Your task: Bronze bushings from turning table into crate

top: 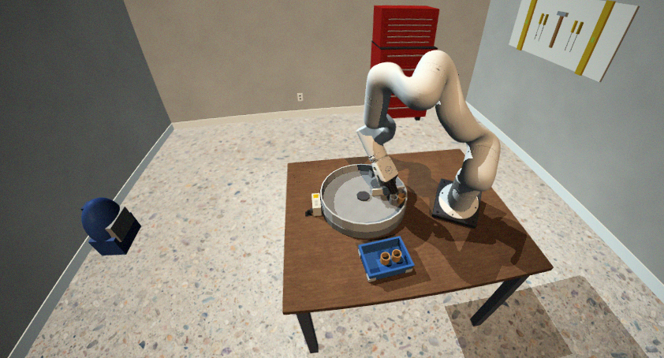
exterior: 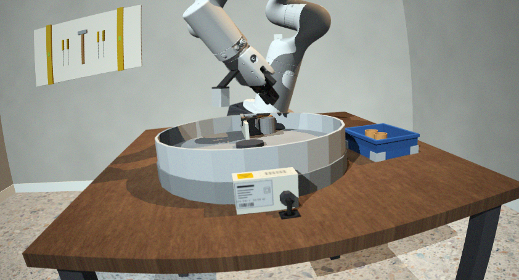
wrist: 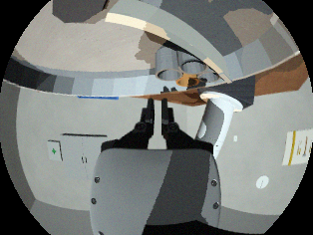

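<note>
The dark two-fingered gripper (exterior: 270, 92) hangs tilted over the far side of the round grey turning table (exterior: 254, 161), its fingers pressed nearly together with nothing between them, as the wrist view shows most plainly.

Just below and ahead of the fingertips, a small cluster of bushings stands against the table's rim. The exterior view shows a grey steel cylinder bushing (exterior: 267, 124) at the front with a bronze-topped bushing (exterior: 262, 115) partly hidden behind it. The top view separates them better: a bronze bushing (top: 401, 195) sits on the rim side, beside a paler steel one (top: 393, 199). The wrist view shows three grey cylinders (wrist: 179, 64) and only a sliver of bronze (wrist: 192, 82), so how many bronze pieces remain there is probably one, though the view is too coarse to be sure.

Further from the gripper, towards the table's centre, lies a dark flat hub disc (exterior: 249, 144).

Beyond the rim, to the gripper's side, the blue rectangular plastic crate (top: 367, 258) rests on the brown wooden table (top: 325, 281); two bronze bushings (top: 390, 257) stand upright inside it, side by side.

Farthest from the gripper, against the turning table's opposite outer wall, sits a cream control box with a yellow label (exterior: 265, 190), legible only in the exterior view.
</note>
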Robot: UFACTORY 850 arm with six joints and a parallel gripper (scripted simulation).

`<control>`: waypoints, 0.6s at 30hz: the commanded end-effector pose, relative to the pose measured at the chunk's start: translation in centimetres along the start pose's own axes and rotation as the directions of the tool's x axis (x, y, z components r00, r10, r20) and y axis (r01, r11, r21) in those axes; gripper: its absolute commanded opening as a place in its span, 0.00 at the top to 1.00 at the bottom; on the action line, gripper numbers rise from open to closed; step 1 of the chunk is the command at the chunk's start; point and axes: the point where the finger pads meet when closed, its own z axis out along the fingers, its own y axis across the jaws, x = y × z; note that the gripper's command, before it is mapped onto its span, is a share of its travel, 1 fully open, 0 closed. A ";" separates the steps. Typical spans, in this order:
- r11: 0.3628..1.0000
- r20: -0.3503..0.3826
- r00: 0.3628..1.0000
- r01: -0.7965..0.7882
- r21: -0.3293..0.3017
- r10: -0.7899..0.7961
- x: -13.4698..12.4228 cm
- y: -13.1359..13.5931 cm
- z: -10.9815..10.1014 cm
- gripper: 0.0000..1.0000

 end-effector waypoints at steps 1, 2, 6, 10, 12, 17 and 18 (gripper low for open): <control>1.000 -0.001 1.000 0.001 0.000 -0.001 0.0 0.0 -0.1 0.90; 1.000 -0.001 1.000 0.001 0.000 -0.001 0.0 0.0 -0.1 0.90; 1.000 -0.001 1.000 0.001 0.000 -0.001 0.0 0.0 -0.1 0.90; 1.000 -0.001 1.000 0.001 0.000 -0.001 0.6 0.0 0.7 0.90; 1.000 -0.001 1.000 0.001 0.000 -0.001 1.2 0.0 1.4 0.90; 1.000 -0.001 1.000 0.001 0.000 -0.001 1.5 0.0 1.7 0.90; 1.000 -0.001 1.000 0.001 0.000 -0.001 1.5 0.0 1.7 0.90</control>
